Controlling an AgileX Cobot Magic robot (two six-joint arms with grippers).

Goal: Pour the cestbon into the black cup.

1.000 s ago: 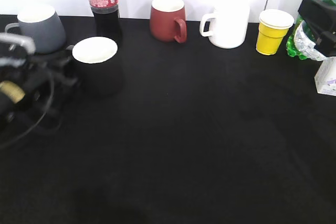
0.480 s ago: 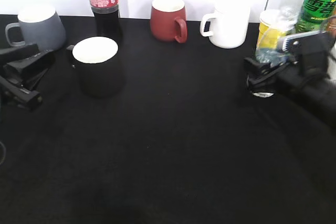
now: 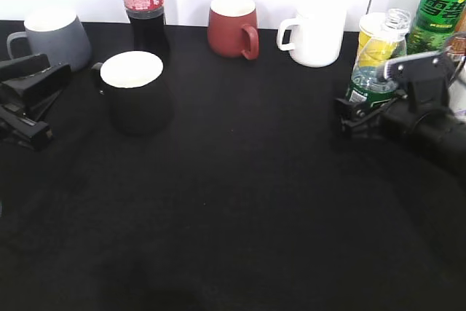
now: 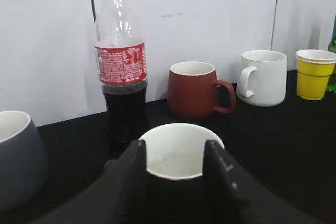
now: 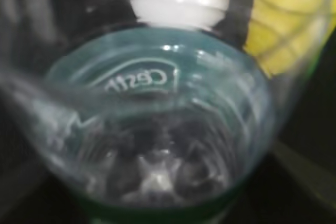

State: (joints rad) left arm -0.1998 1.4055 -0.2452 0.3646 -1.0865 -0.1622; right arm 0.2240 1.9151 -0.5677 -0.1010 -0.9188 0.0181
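Having let go of the cestbon (image 3: 370, 78), the right tool (image 3: 362, 111) stood at the right of the table (image 3: 240, 209), its jaws wide open around the bottle at about the height of the green label. The bottle stood upright on the table with the open neck free. In the right wrist view the bottle (image 5: 157, 129) filled the picture, blurred, so the water level was probably low but could not be read for certain. Well apart, on the left side, the black cup (image 3: 134, 91) stood upright with its white inside showing. The left tool (image 4: 176, 174) was off to the left of it with its fingers part open, clear of the cup. Farther back stood a grey mug (image 3: 52, 36), a cola bottle (image 3: 144, 9), a dark red mug (image 3: 233, 27), a white mug (image 3: 314, 33), a yellow cup (image 3: 378, 38) and a green soda bottle (image 3: 439, 5).
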